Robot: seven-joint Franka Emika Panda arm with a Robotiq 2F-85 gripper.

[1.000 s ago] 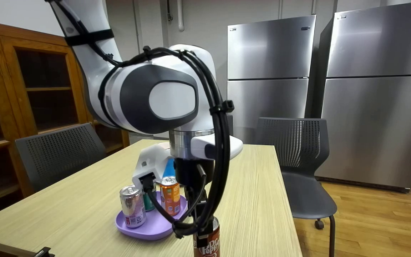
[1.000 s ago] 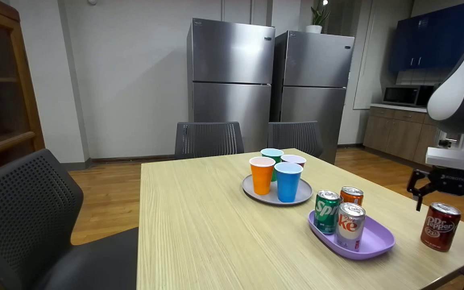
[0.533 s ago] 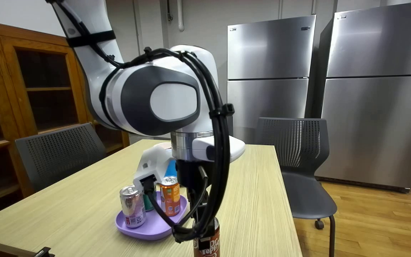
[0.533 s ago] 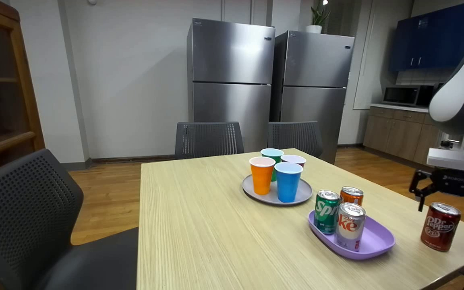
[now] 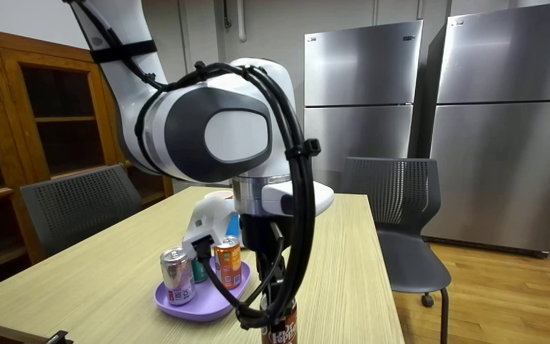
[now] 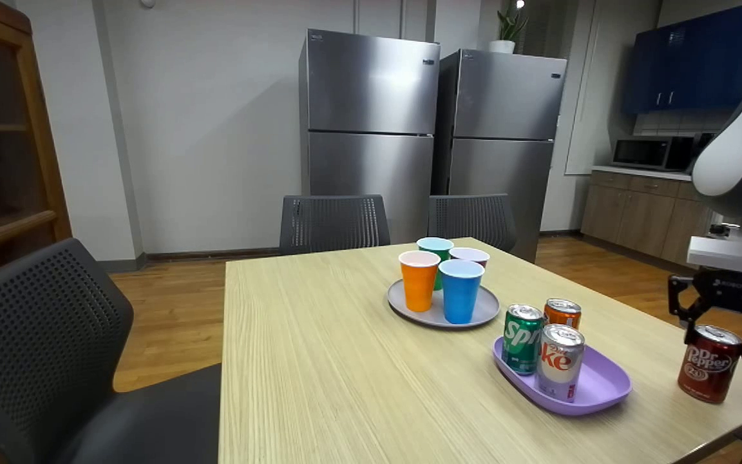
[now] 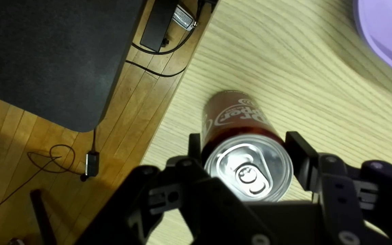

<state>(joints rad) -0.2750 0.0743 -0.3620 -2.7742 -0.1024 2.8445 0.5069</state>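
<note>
Wrist view looks down on a short maroon soda can (image 7: 243, 139) capped by a bright silver lid (image 7: 249, 166) whose pull tab (image 7: 250, 177) lies flat. It stands upright on the pale wooden table (image 6: 319, 335), close to the edge, and the pincer (image 6: 719, 346) is pinching it, a black finger (image 7: 296, 149) against each side near the top. Curved white lettering marks its side; in an exterior view I can make out "Dr Pepper" and a circled "23" under it. White letters on the pincer spell "ROBOTIQ". Nearby, on a purple tray (image 6: 603, 377), a green can (image 6: 521, 348) shows "Spr" and a silver can (image 6: 558, 374) a red "ke".
</note>
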